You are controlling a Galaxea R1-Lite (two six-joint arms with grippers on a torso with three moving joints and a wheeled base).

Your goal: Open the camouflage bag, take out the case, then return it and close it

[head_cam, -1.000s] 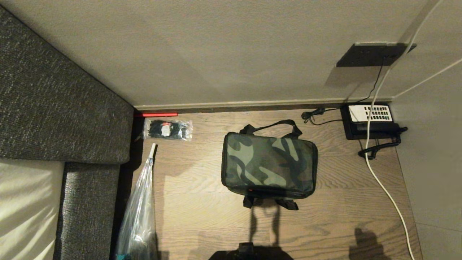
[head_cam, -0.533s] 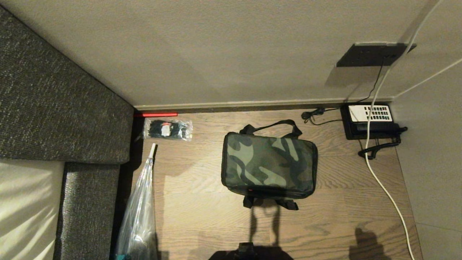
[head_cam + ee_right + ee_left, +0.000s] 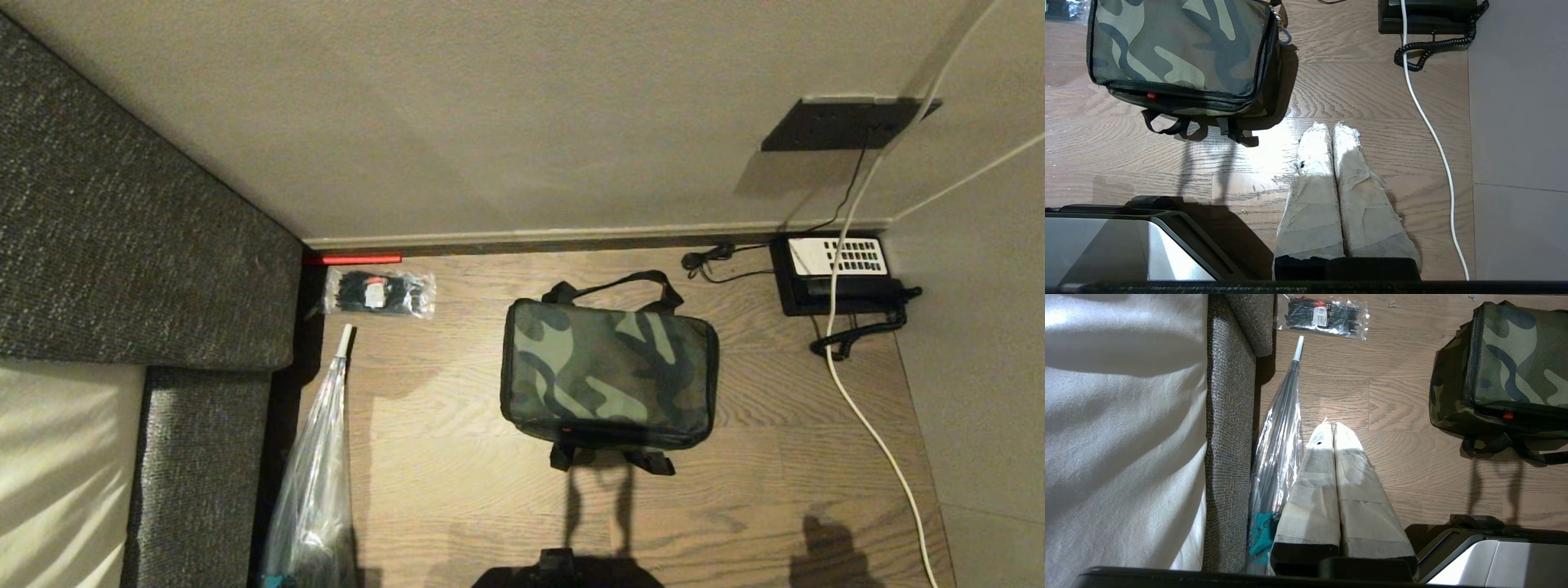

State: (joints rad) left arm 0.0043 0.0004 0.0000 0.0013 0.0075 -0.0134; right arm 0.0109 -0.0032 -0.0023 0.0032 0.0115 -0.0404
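Note:
The camouflage bag lies closed on the wooden floor, black strap handles at its far and near sides, a small red spot on its near edge. The case is hidden. Neither arm shows in the head view. My left gripper hangs shut and empty above the floor, to the left of the bag. In the right wrist view my right gripper is shut with nothing in it, over bare floor near the bag's right front corner.
A grey sofa fills the left. A clear wrapped umbrella and a packet of black ties lie beside it. A black telephone with coiled cord sits far right, with a white cable running past it. The wall is just behind the bag.

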